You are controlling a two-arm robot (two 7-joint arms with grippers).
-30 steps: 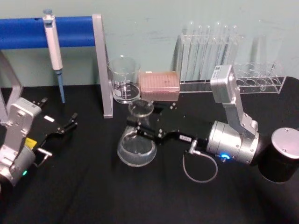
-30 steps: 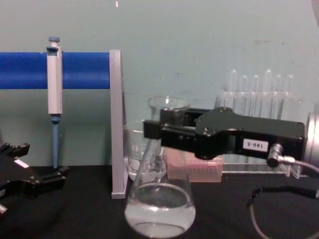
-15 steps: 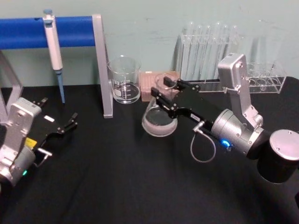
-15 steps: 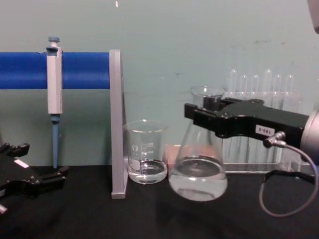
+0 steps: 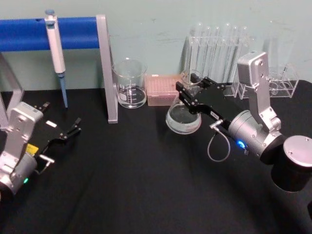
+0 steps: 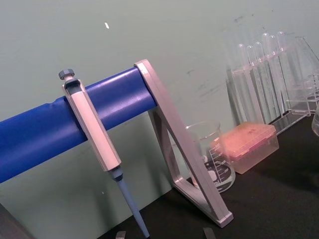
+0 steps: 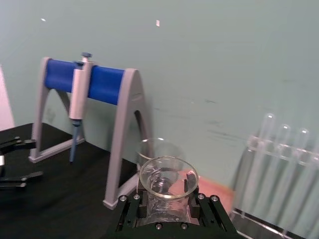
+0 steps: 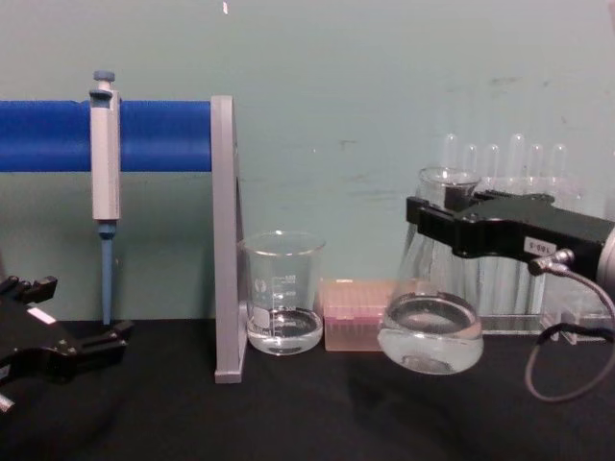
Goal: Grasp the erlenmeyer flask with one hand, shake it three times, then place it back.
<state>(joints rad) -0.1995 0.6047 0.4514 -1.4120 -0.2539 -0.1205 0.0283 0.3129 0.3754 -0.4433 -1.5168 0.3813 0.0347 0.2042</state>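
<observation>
The erlenmeyer flask [image 5: 184,117] is clear glass with a little clear liquid in its wide base. It hangs tilted above the black table, in front of the test tubes. My right gripper [image 5: 188,89], black with a silver wrist, is shut on the flask's narrow neck just under the flared rim. In the chest view the flask [image 8: 430,331] hangs right of centre from the right gripper [image 8: 434,213]. The right wrist view looks down on the flask's rim [image 7: 168,175] between the jaws. My left gripper [image 5: 73,128] rests open near the table's left edge, far from the flask.
A blue-barred pipette stand [image 5: 106,68] holding a pipette [image 5: 55,46] stands at the back left. A glass beaker [image 5: 129,84] and a pink tip box [image 5: 165,89] sit behind the flask's left. A test tube rack [image 5: 229,58] lines the back right. The black cylinder [image 5: 292,168] at right is part of my right arm.
My right gripper has carried the flask from over the table's centre back and to the right, toward the test tube rack. The left arm has not moved.
</observation>
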